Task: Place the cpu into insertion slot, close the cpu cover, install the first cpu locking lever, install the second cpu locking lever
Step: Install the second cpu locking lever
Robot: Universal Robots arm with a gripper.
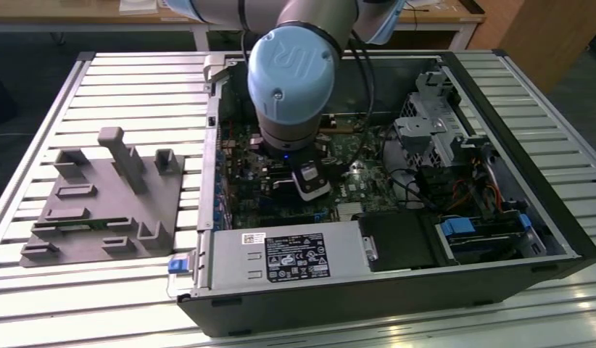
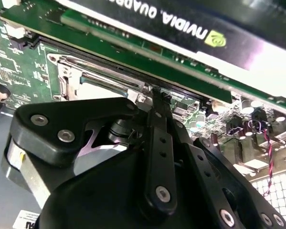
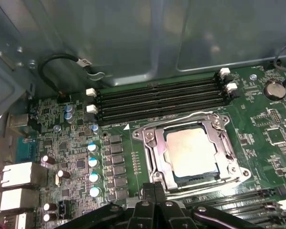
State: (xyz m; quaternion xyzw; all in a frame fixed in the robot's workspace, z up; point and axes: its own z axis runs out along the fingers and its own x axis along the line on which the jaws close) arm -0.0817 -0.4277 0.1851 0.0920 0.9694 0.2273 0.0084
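The black gripper (image 2: 158,98) is seen closest in the second wrist view, its linkage plates filling the foreground and its fingers (image 2: 159,114) drawn together into a narrow closed tip with nothing held between them. The tip is lowered to the edge of the insertion slot (image 2: 97,81), just beside the silvery rim. In the first wrist view the closed fingertips (image 3: 153,192) are placed at the near edge of the slot (image 3: 147,157). The cpu (image 3: 190,151) is seated flat inside the slot, and the cpu cover (image 3: 218,143) is laid down around it, its square window framing the chip. Long black memory slots (image 3: 157,99) are seen just beyond. In the exterior view the arm (image 1: 290,80) is lowered into the open computer case (image 1: 530,181), beside a grey fixture (image 1: 104,196) on the slatted table (image 1: 46,130).
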